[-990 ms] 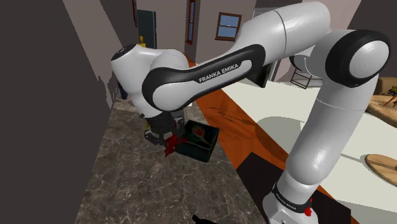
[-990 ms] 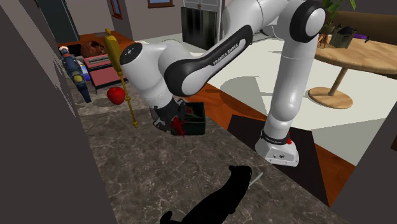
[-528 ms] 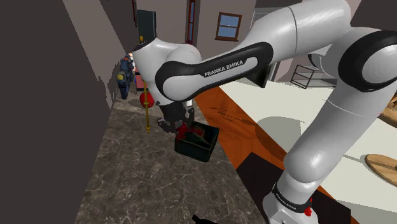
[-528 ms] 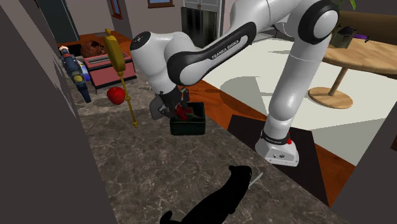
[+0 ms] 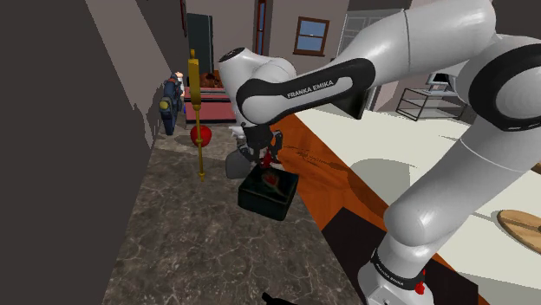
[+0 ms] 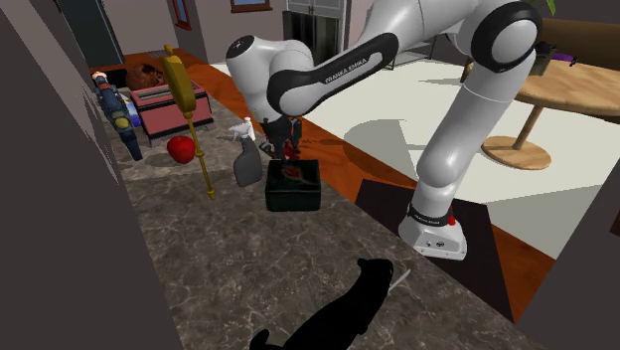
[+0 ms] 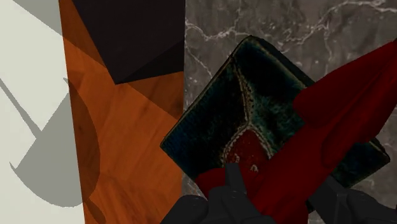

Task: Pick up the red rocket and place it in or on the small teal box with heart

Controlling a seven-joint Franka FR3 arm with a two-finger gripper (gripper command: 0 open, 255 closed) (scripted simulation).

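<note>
Carrying done by the look of it, placing now in hand. Clenched on the red rocket (image 7: 343,121) with the fingers (image 7: 230,191), holding it in the air directly over the dark teal box (image 7: 254,83) and its red heart (image 7: 245,153), seemingly not yet resting on the top.

Next, probably: lower straight down to the box top, then open up gently (risk of rolling off so small and flat a top with so long and slanted a body; best released low and centred).

From the wrist view: shows the grip itself, black on either side of the red body, and the box square beneath, sitting near the edge of the marbled table (image 7: 286,25) with orange wood floor (image 7: 127,127) beyond. Gives no sense of the height left.

From the shoulder and second exterior views: shows that gap as slight, plus the neighbours, namely a grey spray bottle (image 6: 245,161) just beside the box, a red apple (image 6: 181,149) and a yellow screwdriver-like tool (image 6: 177,85) farther along, and a black animal shape (image 6: 338,303) well apart, nearer the camera.
</note>
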